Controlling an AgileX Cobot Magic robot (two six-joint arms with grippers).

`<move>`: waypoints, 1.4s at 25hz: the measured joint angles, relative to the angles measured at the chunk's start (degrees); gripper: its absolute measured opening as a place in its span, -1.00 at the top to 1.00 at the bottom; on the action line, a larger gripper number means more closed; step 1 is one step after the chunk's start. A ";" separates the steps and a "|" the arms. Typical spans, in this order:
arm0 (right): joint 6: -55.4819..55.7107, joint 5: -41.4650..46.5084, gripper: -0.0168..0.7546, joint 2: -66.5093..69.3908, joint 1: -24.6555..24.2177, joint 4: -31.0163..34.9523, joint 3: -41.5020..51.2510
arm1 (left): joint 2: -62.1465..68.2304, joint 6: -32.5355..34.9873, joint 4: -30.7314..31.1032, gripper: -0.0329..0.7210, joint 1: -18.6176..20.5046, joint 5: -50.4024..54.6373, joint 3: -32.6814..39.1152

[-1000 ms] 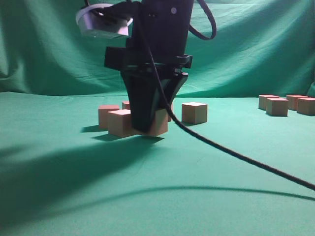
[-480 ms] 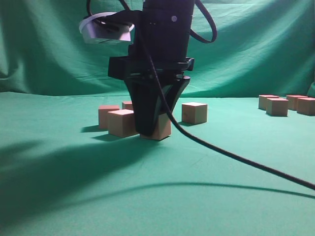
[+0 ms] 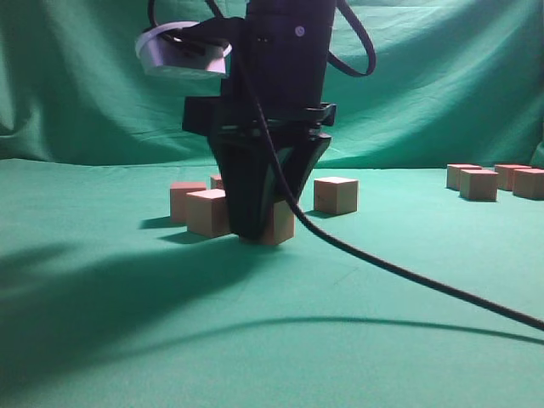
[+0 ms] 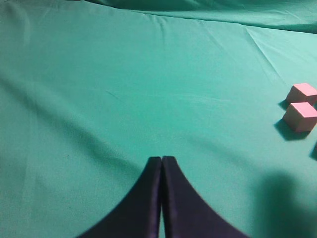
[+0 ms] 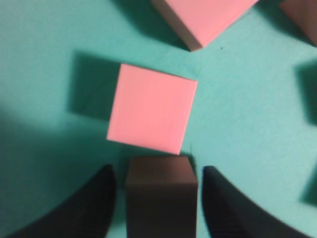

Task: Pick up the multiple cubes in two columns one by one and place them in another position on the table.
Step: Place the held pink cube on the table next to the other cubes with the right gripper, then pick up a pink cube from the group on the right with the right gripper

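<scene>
My right gripper (image 3: 257, 228) reaches down to the green table (image 3: 127, 340) and straddles one cube (image 3: 280, 223). In the right wrist view that cube (image 5: 159, 191) lies dark in shadow between the fingers (image 5: 96, 198), with a strip of cloth showing on each side, so the right gripper (image 5: 159, 171) is open. A pink-topped cube (image 5: 151, 108) sits just beyond it, touching or nearly so. More cubes (image 3: 208, 212) (image 3: 335, 195) stand close around. My left gripper (image 4: 162, 159) is shut and empty over bare cloth, with two cubes (image 4: 300, 116) off to its right.
A second group of several cubes (image 3: 478, 184) stands at the far right of the table. The right arm's black cable (image 3: 408, 272) trails across the cloth toward the lower right. A green backdrop (image 3: 85, 76) hangs behind.
The right gripper has come down a little with the cube, set it on the cloth, and its fingers have spread away from the cube's sides.
</scene>
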 joint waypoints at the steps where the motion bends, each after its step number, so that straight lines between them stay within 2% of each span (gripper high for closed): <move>1: 0.00 0.10 -0.09 0.00 0.00 0.00 0.00 | 0.00 0.00 0.00 0.91 0.00 0.00 0.00; 5: -0.02 3.30 -0.53 -0.68 0.00 0.04 -0.92 | 0.00 0.00 0.00 0.91 0.00 0.00 0.00; 9: 2.08 12.51 -0.52 -2.27 0.00 -2.09 -6.64 | 0.00 0.00 0.00 0.91 0.00 0.00 0.00; 10: 2.97 15.07 -0.62 -2.54 0.00 -2.89 -8.69 | 0.00 0.00 0.00 0.91 0.00 0.00 0.00; 11: 3.83 17.08 -0.58 -2.78 0.00 -3.78 -10.41 | 0.00 0.00 0.00 0.91 0.00 0.00 0.00; 17: 11.24 19.29 -0.58 -6.67 -1.13 -16.95 -14.97 | 0.00 0.00 0.00 0.91 0.00 0.00 0.00; 20: 15.29 19.68 -0.58 -8.80 -5.93 -19.85 -15.10 | 0.00 0.00 0.00 0.91 0.00 0.00 0.00; 26: 21.80 19.81 -0.58 -9.53 -20.47 -20.03 -15.34 | 0.00 0.00 0.00 0.91 0.00 0.00 0.00; 31: 23.69 18.14 -0.58 -7.71 -29.62 -12.33 -15.34 | 0.00 0.00 0.00 0.91 0.00 0.00 0.00; 35: 23.91 13.80 -0.58 -5.18 -32.64 -7.69 -15.34 | 0.00 0.00 0.00 0.91 0.00 0.00 0.00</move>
